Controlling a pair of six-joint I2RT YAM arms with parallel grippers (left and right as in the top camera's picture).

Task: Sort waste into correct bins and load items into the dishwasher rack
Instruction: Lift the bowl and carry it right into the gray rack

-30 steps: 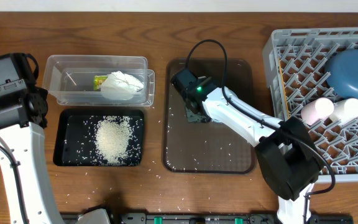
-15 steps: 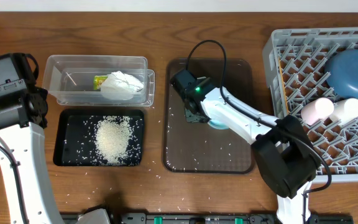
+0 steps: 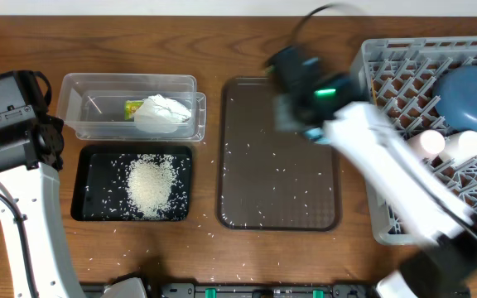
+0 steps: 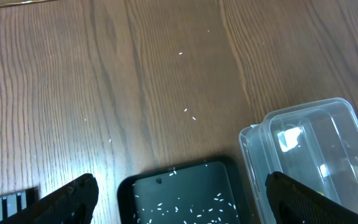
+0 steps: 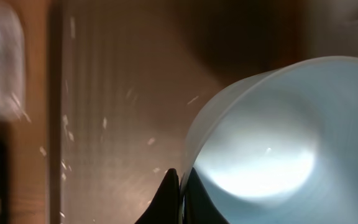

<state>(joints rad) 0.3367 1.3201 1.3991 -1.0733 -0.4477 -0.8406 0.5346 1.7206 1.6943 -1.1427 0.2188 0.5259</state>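
Though the overhead view is blurred, the right fingers [image 5: 168, 198] pinch the rim of the small light-blue bowl [image 5: 272, 143], above the brown tray [image 3: 280, 165] near the rack [image 3: 387, 83] — light, rigid, probably slippery; the rim hold seems adequate. Left fingers [image 4: 73, 196] spread, empty.

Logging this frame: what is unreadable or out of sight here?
- Overhead: motion blur smears the right arm; what it carries is unreadable.
- Right wrist: light-blue bowl cut off by the frame edges; background blurred.
- Overhead: rack runs off the right edge.
- Left wrist: tub cut by the bottom edge; contents unreadable.
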